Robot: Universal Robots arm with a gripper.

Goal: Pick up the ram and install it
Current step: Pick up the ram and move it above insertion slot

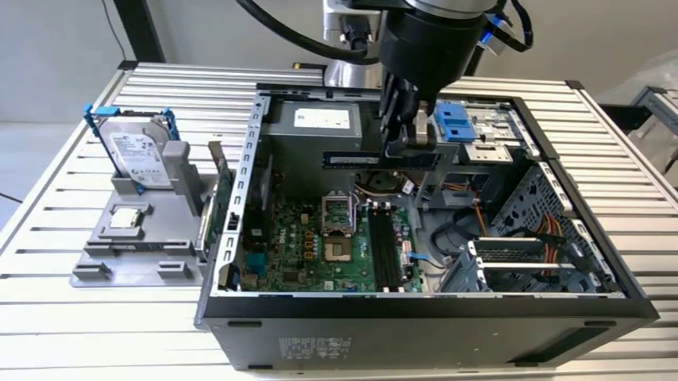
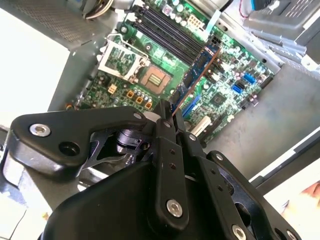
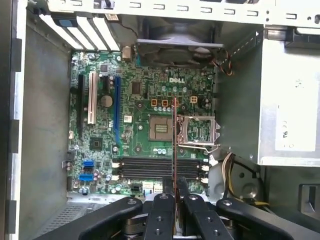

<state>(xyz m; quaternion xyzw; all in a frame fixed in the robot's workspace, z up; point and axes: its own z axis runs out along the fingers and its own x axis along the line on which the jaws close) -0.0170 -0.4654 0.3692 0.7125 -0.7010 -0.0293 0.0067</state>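
My gripper (image 1: 409, 151) is shut on the ram (image 1: 379, 161), a long dark blue stick held level above the open computer case. In the first wrist view the ram (image 3: 174, 140) shows edge-on as a thin line running out from the gripper (image 3: 174, 199), across the black memory slots (image 3: 160, 170) and the CPU socket (image 3: 161, 126). In the second wrist view the ram (image 2: 198, 67) sticks out from the gripper (image 2: 168, 114) over the green motherboard (image 2: 225, 95). The memory slots (image 1: 383, 252) lie lower down, nearer the case front, and the ram hangs clear above the board.
A silver hard drive in a blue frame (image 1: 138, 155) stands on a grey fixture (image 1: 132, 246) at the exterior view's left, outside the case. Inside the case are a power supply (image 1: 317, 119), a metal drive cage (image 1: 529, 262), cables (image 1: 471, 198) and a rear fan (image 3: 172, 47).
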